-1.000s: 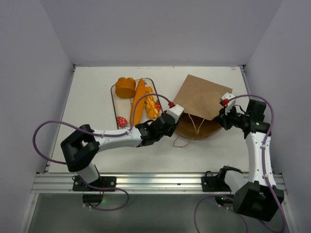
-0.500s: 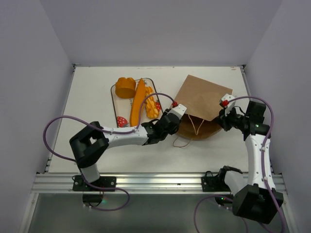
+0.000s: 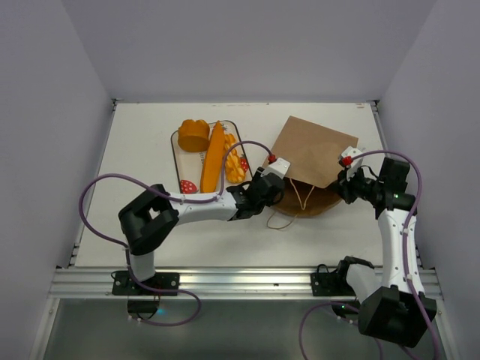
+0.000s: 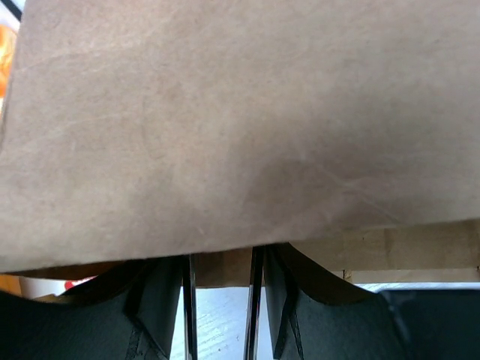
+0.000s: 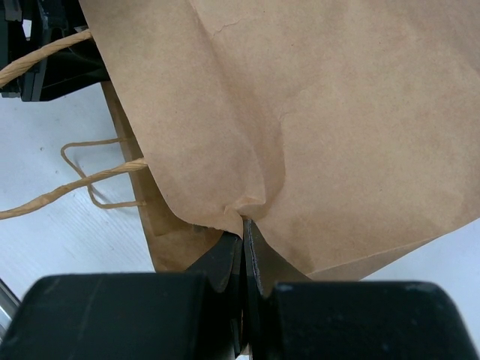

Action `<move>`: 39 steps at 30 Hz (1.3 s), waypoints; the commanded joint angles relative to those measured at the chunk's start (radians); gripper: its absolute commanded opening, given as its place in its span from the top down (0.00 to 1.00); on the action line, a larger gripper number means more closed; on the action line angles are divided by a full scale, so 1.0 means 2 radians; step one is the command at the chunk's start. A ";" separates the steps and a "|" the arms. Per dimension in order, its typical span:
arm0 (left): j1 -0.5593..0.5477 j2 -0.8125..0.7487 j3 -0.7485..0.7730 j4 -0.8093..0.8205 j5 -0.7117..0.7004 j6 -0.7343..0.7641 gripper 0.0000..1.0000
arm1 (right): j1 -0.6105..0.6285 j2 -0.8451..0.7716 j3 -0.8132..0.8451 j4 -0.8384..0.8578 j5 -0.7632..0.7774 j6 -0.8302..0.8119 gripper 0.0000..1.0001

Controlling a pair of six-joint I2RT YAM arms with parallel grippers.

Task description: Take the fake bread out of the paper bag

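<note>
1. Bread point(image 3: 213, 157), glossy, likely light, rigid and slippery, lies on tray point(image 3: 182, 174) at 9 o'clock of bag point(image 3: 315, 154); grip midway.
2. Right end effector point(image 5: 244, 225) pinches thin bag paper; left end effector point(image 4: 221, 300) stands part spread at its mouth.

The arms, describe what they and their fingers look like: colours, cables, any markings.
The left arm and right arm are alike: white tube links between chunky black joints, on black bases. A thin purple cable loops along each. Each wrist carries a small white box with a red dot. The fingers are flat, matte black plates.
</note>
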 commanded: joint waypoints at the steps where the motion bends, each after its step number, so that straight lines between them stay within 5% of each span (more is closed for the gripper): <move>1: -0.003 -0.008 0.015 0.001 -0.035 -0.029 0.53 | 0.002 -0.009 -0.004 0.006 -0.027 0.007 1.00; 15: -0.017 0.029 0.055 -0.042 -0.072 -0.070 0.52 | 0.003 -0.008 -0.005 0.013 -0.032 0.017 1.00; 27: -0.015 0.042 0.072 -0.041 -0.019 -0.066 0.50 | 0.003 -0.010 -0.008 0.013 -0.033 0.017 1.00; 33: -0.009 0.022 0.050 -0.015 0.044 -0.051 0.58 | 0.003 -0.011 -0.008 0.014 -0.035 0.019 1.00; 39: -0.009 -0.001 0.034 -0.010 0.082 -0.043 0.77 | 0.003 -0.012 -0.008 0.019 -0.036 0.027 1.00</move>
